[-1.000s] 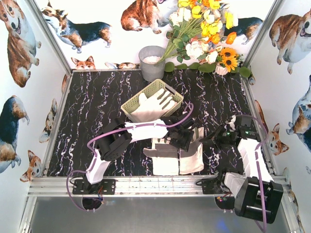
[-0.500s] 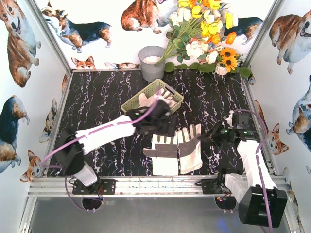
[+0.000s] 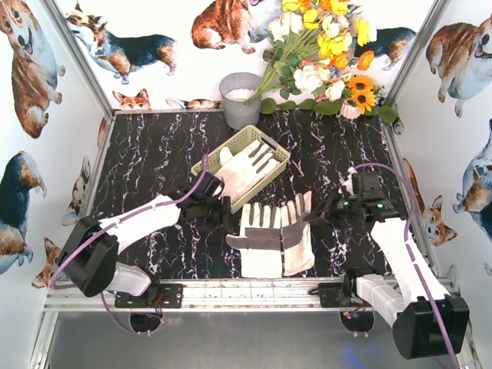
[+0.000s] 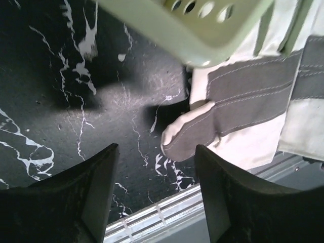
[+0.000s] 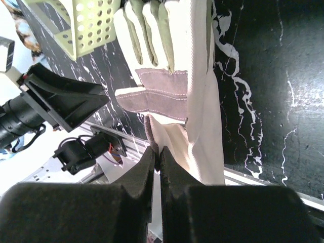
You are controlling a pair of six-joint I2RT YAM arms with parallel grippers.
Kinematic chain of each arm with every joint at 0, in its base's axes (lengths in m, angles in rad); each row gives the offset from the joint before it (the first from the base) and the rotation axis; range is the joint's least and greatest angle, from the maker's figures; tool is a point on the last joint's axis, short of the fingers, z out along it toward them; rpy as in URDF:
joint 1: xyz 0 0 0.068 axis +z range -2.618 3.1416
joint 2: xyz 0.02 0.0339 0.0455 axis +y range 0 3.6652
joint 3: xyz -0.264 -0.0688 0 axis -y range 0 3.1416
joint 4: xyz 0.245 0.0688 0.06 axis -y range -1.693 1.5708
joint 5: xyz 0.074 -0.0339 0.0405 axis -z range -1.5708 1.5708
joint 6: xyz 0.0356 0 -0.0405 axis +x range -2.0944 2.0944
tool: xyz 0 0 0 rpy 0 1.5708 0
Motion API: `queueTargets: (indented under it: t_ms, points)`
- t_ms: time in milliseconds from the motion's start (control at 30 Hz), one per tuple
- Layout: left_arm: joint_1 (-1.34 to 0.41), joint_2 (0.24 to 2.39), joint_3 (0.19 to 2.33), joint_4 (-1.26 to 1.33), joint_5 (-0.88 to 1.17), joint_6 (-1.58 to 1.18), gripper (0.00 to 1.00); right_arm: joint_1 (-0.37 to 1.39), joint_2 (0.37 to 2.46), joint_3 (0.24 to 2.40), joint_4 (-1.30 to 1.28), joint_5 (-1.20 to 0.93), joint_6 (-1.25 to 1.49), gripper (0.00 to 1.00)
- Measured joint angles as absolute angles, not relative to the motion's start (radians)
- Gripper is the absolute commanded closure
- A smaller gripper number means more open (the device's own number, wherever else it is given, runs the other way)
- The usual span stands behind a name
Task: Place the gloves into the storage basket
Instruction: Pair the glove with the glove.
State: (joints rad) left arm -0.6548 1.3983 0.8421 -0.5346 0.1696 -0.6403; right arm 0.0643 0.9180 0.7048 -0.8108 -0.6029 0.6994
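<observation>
Just past L jaws: gloves

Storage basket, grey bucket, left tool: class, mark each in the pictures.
Storage basket [image 3: 221, 147]: top external view, its left latticed wall.
Grey bucket [image 3: 240, 109]: top external view, its front wall.
Left tool [image 4: 155, 150]: left wrist view, midway between its open fingertips.

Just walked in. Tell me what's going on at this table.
Two robot arms are packing work gloves into the pale green basket. One glove already lies in it; two more gloves lie side by side on the black table just in front. The left claw hangs open and empty by the basket's near corner, left of the pair. The right claw is shut at the pair's right edge; whether it pinches fabric is unclear.
</observation>
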Motion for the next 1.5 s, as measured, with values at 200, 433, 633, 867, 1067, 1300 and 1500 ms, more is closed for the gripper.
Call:
queueTargets:
  t_ms: [200,433,633,867,1067,1300,1500]
  points:
    - [-0.64,1.39,0.732,-0.465,0.277,-0.626,0.56,0.162,0.926,0.712,-0.797,-0.545,0.767,1.0]
    - [-0.631,1.373,0.647,-0.405,0.365,-0.624,0.57,0.223,0.943,0.713,-0.769,-0.491,0.828,1.0]
    - [-0.628,1.374,0.646,-0.341,0.418,-0.623,0.62,0.237,0.945,0.742,-0.766,-0.469,0.846,1.0]
    - [-0.628,1.409,0.652,-0.286,0.464,-0.622,0.88,0.287,0.945,0.761,-0.756,-0.459,0.873,1.0]
    - [-0.628,1.419,0.651,-0.271,0.478,-0.624,0.97,0.394,0.967,0.761,-0.695,-0.422,0.94,1.0]
    - [-0.627,1.417,0.645,-0.261,0.478,-0.628,1.0,0.549,1.038,0.753,-0.549,-0.346,1.056,1.0]
    - [-0.627,1.412,0.638,-0.254,0.477,-0.633,1.0,0.649,1.151,0.738,-0.423,-0.295,1.134,1.0]
